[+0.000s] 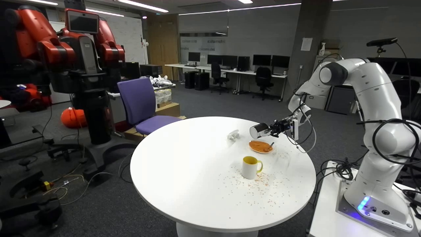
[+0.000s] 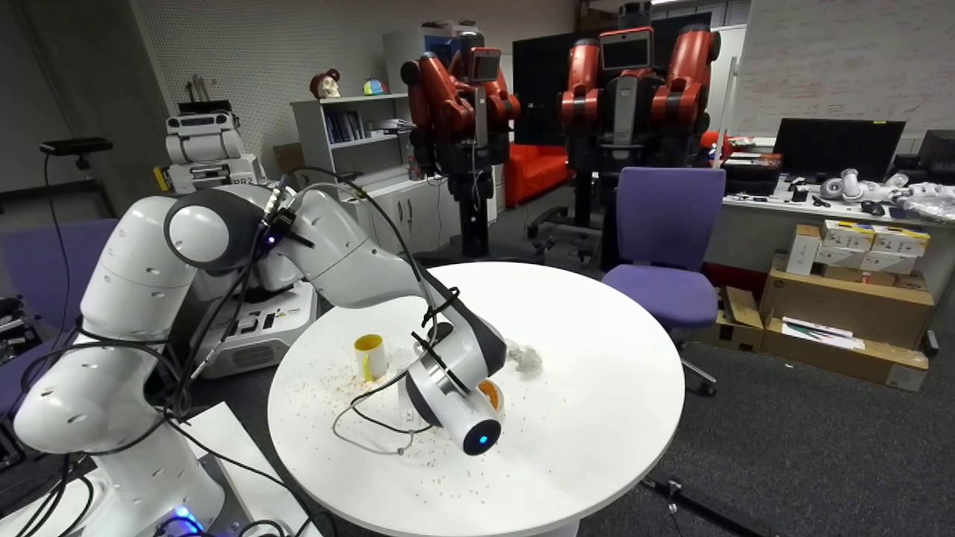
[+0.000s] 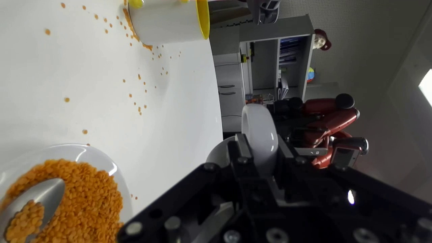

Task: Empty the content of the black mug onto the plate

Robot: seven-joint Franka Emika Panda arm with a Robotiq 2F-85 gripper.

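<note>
Stretched over the edge of a round white table [image 1: 184,164], the Panda arm [image 1: 381,89] has its gripper [image 3: 264,148] clamped on the black mug [image 1: 260,127], squeezing the white handle [image 3: 261,131] from both sides. The mug is off the table and tipped well over, showing black as well as white surface; which way its mouth points and what it contains cannot be told.

The plate [image 3: 96,160], white at the rim, rests on the worktop, lower than the mug and near it; whether the mug is directly over it is unclear. Orange lentils [image 3: 87,202] cover most of it, and a metal spoon [image 3: 52,194] lies among them with lentils in its bowl.

In an exterior view, a yellow-lined white mug [image 1: 250,168] stands upright nearer the front edge than the plate does, both being closer to the right-hand edge than the left. Loose lentils [image 1: 259,177] are strewn around its foot and on toward the front and right-hand edges. A crumpled translucent wad [image 1: 233,135], its material unclear, lies near the plate, toward the back edge. A purple chair [image 2: 664,216] stands by the table.
</note>
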